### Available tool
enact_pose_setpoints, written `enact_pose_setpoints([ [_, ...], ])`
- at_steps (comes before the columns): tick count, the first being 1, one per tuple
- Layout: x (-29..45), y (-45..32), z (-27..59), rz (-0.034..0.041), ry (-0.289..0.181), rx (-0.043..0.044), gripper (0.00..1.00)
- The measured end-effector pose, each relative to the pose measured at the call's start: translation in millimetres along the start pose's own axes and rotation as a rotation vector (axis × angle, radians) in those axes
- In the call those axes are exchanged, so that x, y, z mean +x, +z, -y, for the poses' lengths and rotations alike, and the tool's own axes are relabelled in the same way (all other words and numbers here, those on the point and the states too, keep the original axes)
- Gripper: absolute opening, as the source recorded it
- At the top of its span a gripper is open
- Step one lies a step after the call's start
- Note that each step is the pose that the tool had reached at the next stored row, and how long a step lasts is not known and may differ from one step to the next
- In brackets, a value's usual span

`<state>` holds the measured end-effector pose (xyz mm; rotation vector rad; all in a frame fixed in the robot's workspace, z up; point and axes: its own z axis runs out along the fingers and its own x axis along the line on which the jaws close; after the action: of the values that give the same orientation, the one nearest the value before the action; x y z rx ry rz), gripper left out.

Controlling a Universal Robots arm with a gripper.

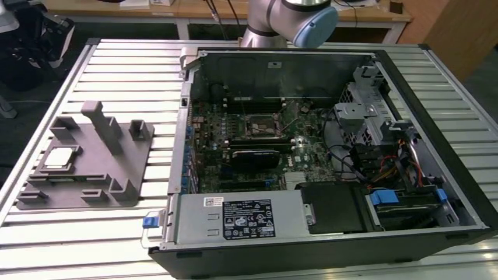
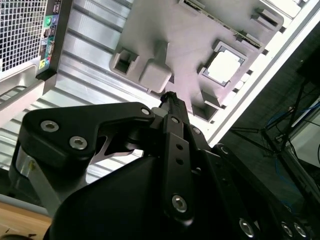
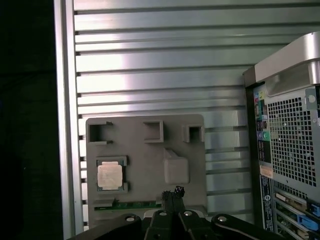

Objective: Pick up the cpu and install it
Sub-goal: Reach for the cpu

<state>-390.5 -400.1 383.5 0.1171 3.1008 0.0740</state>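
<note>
At the exterior view's left, about mid-height of the frame, the cpu (image 1: 60,158) lies flat in a shallow recess of the grey tray (image 1: 116,172), which rests on the slatted table (image 1: 132,64). Well apart from it, towards the middle of that frame, the open computer case (image 1: 272,73) shows the motherboard with its black socket frame (image 1: 260,123). The arm (image 1: 288,20) enters at the top edge.

Both wrist views look down on the tray. In the first wrist view the pincer (image 3: 173,192) hangs above the tray and off to one side of the chip, touching neither. Its fingers look pressed together at the tips, with nothing between them.

We judge that the work has not begun: the chip is in its recess and the socket looks unfilled.

We see several risks. The chip is thin and its recess has raised lips, so fingers set down slightly off line could land on the lips or tip it up on one edge. The tray's upright post and blocks stand near it and could catch a finger. A slanted grip, we think, would carry through to the socket, where a tilted or turned chip could harm the contacts.
</note>
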Motion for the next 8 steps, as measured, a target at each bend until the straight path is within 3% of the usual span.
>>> enact_pose_setpoints([
  [8, 6.1, 5.3, 5.7, 0.0, 0.0, 0.0, 0.11],
])
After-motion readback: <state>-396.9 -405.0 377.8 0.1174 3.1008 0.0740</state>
